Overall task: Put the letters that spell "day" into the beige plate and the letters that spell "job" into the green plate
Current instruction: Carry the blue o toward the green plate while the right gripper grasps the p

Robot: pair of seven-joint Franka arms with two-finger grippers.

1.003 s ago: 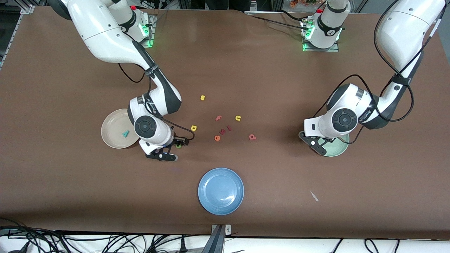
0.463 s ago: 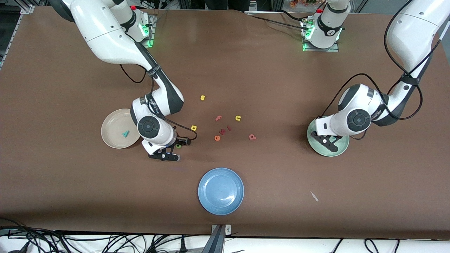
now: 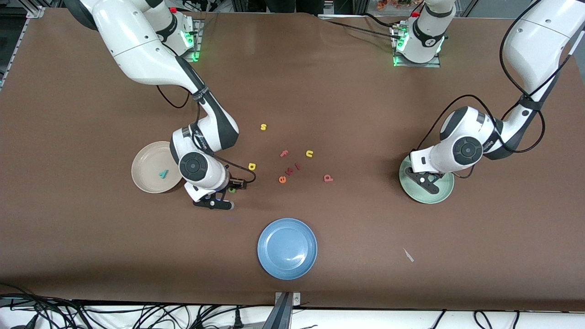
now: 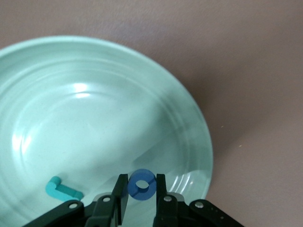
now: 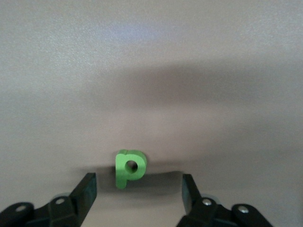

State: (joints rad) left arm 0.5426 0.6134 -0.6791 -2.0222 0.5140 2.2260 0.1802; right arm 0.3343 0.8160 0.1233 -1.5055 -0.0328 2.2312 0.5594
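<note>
Left claw (image 4: pixel 141 198) grips blue o (image 4: pixel 142 184) over green plate (image 4: pixel 189 118), ready to drop beside teal j (image 4: pixel 63 190). Right claw (image 5: pixel 137 194), wide, straddles green d (image 5: pixel 129 167) beside the beige plate (image 3: pixel 141 171) to grasp it.

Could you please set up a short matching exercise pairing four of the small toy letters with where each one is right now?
Things:
1. small blue ring letter o
2. small teal hooked letter j
3. small teal letter y
4. small green letter d

Places:
A. on the bare table, between open jaws
B. lying in the pale green plate
C. clamped in jaws over the pale green plate
D. lying in the beige plate

Pairs: 1-C, 2-B, 3-D, 4-A
</note>
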